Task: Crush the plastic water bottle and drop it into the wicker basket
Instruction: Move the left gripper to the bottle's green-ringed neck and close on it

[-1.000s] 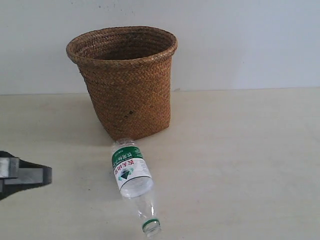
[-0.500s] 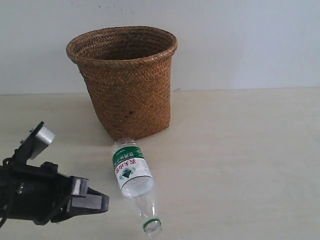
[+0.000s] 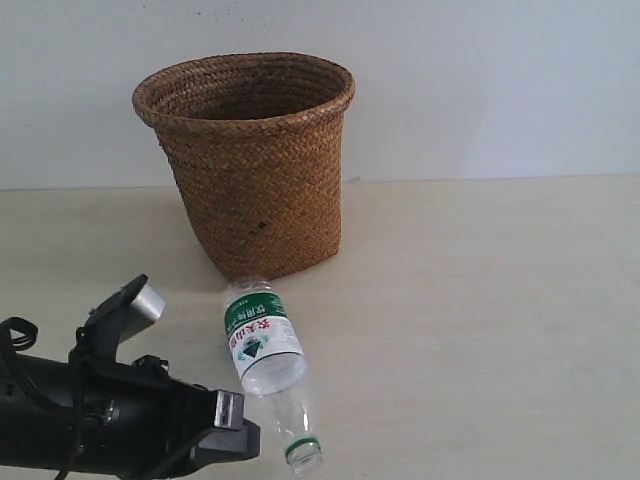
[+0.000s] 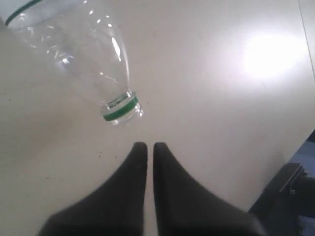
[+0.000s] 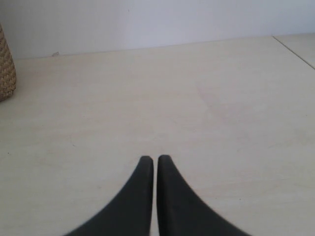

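The plastic water bottle (image 3: 262,350) lies on its side on the pale table, its base close to the wicker basket (image 3: 250,160) and its open green-ringed neck (image 3: 302,450) toward the front edge. My left gripper (image 3: 245,440) is low at the front left, shut and empty, its tips a short way left of the neck. In the left wrist view the neck (image 4: 120,108) lies just beyond the closed tips of the left gripper (image 4: 146,146). My right gripper (image 5: 155,159) is shut with nothing in it and does not show in the exterior view.
The basket stands upright near the white back wall. A sliver of its side (image 5: 6,69) appears in the right wrist view. The table edge (image 4: 283,162) runs close beside my left gripper.
My left arm has come in from the left edge and moved right toward the bottle's neck. Bottle and basket have not moved.
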{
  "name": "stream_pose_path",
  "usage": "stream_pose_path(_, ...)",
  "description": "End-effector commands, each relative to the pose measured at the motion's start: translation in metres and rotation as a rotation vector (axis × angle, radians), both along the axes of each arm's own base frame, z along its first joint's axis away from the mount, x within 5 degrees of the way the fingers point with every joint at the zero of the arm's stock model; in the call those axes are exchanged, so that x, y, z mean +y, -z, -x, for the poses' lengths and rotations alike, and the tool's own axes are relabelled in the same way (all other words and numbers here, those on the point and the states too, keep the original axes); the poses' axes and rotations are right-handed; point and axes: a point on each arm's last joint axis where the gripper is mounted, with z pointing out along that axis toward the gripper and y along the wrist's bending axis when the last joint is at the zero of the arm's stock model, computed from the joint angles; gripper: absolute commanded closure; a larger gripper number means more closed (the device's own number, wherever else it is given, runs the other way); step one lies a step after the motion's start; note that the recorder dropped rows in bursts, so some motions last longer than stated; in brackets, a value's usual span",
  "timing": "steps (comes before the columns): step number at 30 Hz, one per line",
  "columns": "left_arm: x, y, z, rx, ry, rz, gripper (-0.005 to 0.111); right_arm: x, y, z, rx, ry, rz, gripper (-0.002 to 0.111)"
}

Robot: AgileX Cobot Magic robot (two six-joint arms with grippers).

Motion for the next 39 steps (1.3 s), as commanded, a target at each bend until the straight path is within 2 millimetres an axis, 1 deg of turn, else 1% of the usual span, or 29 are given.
stream_pose_path(1, -0.004, 0.008, -0.005, 0.010, -0.009, -0.034, 0.100, 0.000, -0.001, 0.000, -0.009, 0.003, 0.006, 0.108)
stream_pose_path(4, -0.008, 0.015, -0.006, 0.050, 0.012, -0.017, 0.083, 0.000, -0.001, 0.000, -0.009, 0.003, 0.006, 0.108)
stream_pose_path(5, -0.011, 0.016, -0.006, 0.070, 0.022, -0.003, 0.073, 0.000, -0.001, 0.000, -0.009, 0.003, 0.006, 0.108)
stream_pose_path(7, -0.014, 0.018, -0.009, 0.109, 0.008, 0.016, 0.060, 0.000, -0.001, 0.000, -0.009, 0.003, 0.006, 0.108)
stream_pose_path(8, -0.016, 0.020, -0.010, 0.137, -0.005, 0.025, 0.056, 0.000, -0.001, 0.000, -0.009, 0.003, 0.006, 0.108)
stream_pose_path(9, -0.017, 0.021, -0.012, 0.144, -0.009, 0.027, 0.054, 0.000, -0.001, 0.000, -0.009, 0.003, 0.006, 0.108)
stream_pose_path(15, -0.023, 0.031, -0.021, 0.201, -0.040, 0.023, 0.054, 0.000, -0.001, 0.000, -0.009, 0.003, 0.006, 0.108)
stream_pose_path(21, -0.031, 0.039, -0.028, 0.243, -0.015, 0.049, 0.054, 0.000, -0.001, 0.000, -0.009, 0.003, 0.006, 0.108)
stream_pose_path(26, -0.036, 0.042, -0.035, 0.252, -0.021, 0.051, 0.054, 0.000, -0.001, 0.000, -0.009, 0.003, 0.006, 0.108)
stream_pose_path(30, -0.036, 0.045, -0.036, 0.251, -0.029, 0.038, 0.054, 0.000, -0.001, 0.000, -0.009, 0.003, 0.006, 0.108)
stream_pose_path(33, -0.036, 0.045, -0.036, 0.250, -0.031, 0.036, 0.058, 0.000, -0.001, 0.000, -0.009, 0.003, 0.006, 0.108)
stream_pose_path(36, -0.034, 0.046, -0.038, 0.234, -0.044, 0.011, 0.071, 0.000, -0.001, 0.000, -0.009, 0.003, 0.006, 0.108)
stream_pose_path(37, -0.034, 0.046, -0.038, 0.233, -0.043, 0.010, 0.071, 0.000, -0.001, 0.000, -0.009, 0.003, 0.006, 0.108)
stream_pose_path(39, -0.034, 0.046, -0.038, 0.231, -0.041, 0.010, 0.065, 0.000, -0.001, 0.000, -0.009, 0.003, 0.006, 0.108)
